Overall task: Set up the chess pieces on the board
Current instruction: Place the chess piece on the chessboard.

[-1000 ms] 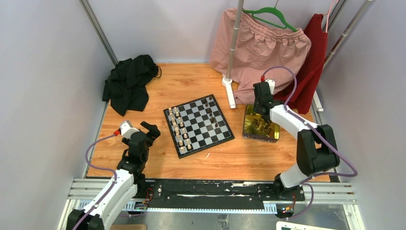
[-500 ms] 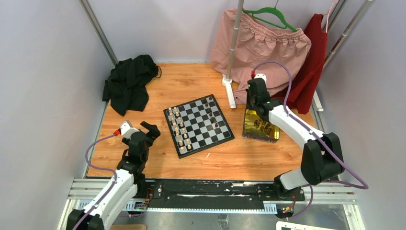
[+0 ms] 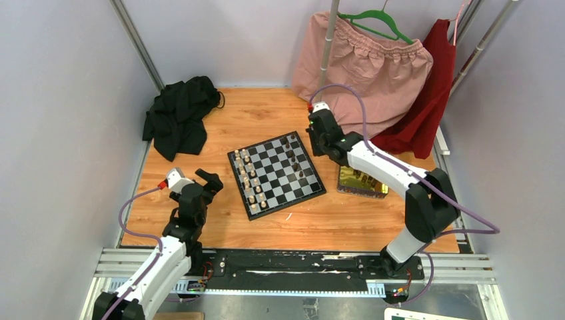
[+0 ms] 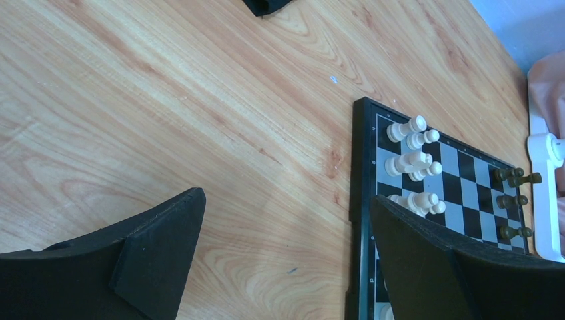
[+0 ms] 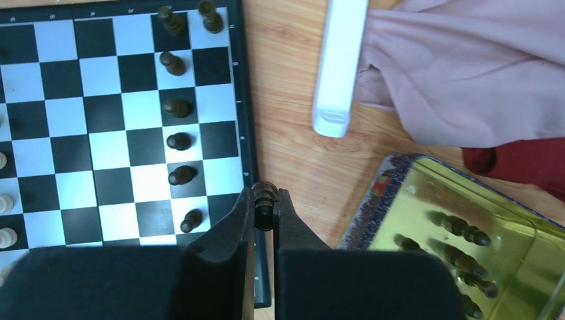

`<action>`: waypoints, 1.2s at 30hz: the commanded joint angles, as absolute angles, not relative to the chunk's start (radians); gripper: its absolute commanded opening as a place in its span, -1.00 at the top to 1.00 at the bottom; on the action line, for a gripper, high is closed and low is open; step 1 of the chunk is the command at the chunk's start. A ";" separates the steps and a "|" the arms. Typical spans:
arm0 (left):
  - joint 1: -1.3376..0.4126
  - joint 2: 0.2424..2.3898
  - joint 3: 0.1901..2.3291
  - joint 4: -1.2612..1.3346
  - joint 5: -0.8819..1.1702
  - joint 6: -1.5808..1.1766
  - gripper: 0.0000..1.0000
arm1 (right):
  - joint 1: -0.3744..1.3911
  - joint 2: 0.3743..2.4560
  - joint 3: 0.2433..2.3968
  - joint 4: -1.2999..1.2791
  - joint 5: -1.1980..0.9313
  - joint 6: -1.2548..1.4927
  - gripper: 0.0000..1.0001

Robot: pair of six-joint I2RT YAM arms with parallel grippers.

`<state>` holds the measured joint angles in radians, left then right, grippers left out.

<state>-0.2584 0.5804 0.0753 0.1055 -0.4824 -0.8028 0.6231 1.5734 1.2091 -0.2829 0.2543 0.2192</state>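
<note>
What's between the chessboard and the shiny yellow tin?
Only bare wooden table, shown in the right wrist view. The right gripper hovers there, pinching a dark chess piece.

The right gripper has swung away from above the tin and across to the far right corner of the board. The tin, which was directly under it a second ago, now lies behind the fingers and off to their right. In the wrist view a dark chessman sits pinched between the closed fingertips, right over the board's black border. From above, the arm now hides the white stand foot, just ahead of the fingertips.
</note>
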 commanded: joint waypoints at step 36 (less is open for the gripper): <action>-0.255 0.575 0.064 0.129 -0.497 -0.793 -1.00 | 0.724 1.821 1.254 -0.201 0.228 0.169 1.00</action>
